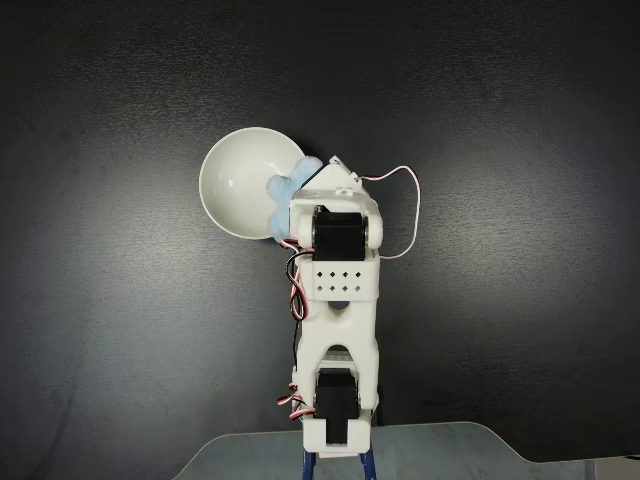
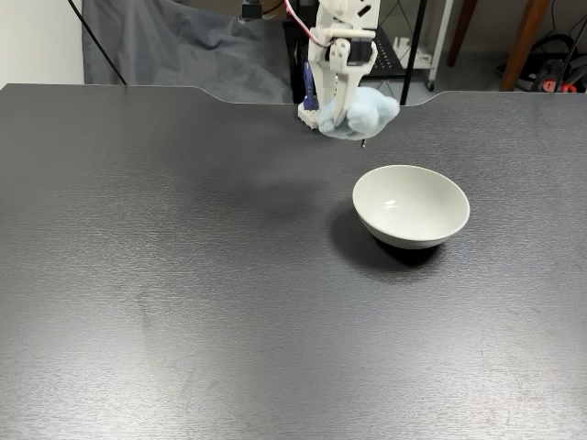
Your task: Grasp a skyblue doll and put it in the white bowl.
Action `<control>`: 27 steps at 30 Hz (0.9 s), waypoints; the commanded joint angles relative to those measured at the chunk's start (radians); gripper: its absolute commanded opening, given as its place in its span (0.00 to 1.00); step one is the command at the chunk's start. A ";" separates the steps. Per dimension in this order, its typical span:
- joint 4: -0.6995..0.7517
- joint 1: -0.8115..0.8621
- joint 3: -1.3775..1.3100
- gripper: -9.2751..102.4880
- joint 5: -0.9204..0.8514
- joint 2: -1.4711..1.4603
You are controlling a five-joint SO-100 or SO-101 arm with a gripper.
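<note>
1. Top-down fixed view: the white arm [image 1: 340, 330] reaches up from the bottom edge, and its head sits right at the right rim of the white bowl [image 1: 240, 185].
2. The skyblue doll [image 1: 290, 192] is at the left side of that head, its fluffy lobes overlapping the bowl's right rim in this view.
3. The jaws [image 1: 305, 200] are tucked under the arm's white housing here, so their tips are hard to see.
4. Over to the fixed view across the counter [image 2: 183, 302]: the jaws [image 2: 344, 124] are clenched on the doll [image 2: 367, 112], which hangs in the air, clear of the dark surface.
5. A tiny metal ring [image 2: 364, 143] dangles below the plush.
6. In this view the doll is above and to the left of the bowl [image 2: 411, 203], beyond its far rim; I cannot tell whether it is already over the opening.
7. The bowl stands upright on the counter, glossy inside, nothing in it, a dark shadow pooled at its near left side.
8. Red and white wires [image 1: 400, 200] loop off the right of the arm in the top-down view.
9. Behind the counter's far edge, a grey cloth [image 2: 183, 50] drapes at the left, with dark stand legs [image 2: 417, 46] to the right.
</note>
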 commanded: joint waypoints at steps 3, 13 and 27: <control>-0.006 -0.115 -0.091 0.07 0.006 0.083; -0.017 -0.347 -0.094 0.07 0.137 0.084; -0.235 -0.339 -0.014 0.07 0.196 0.064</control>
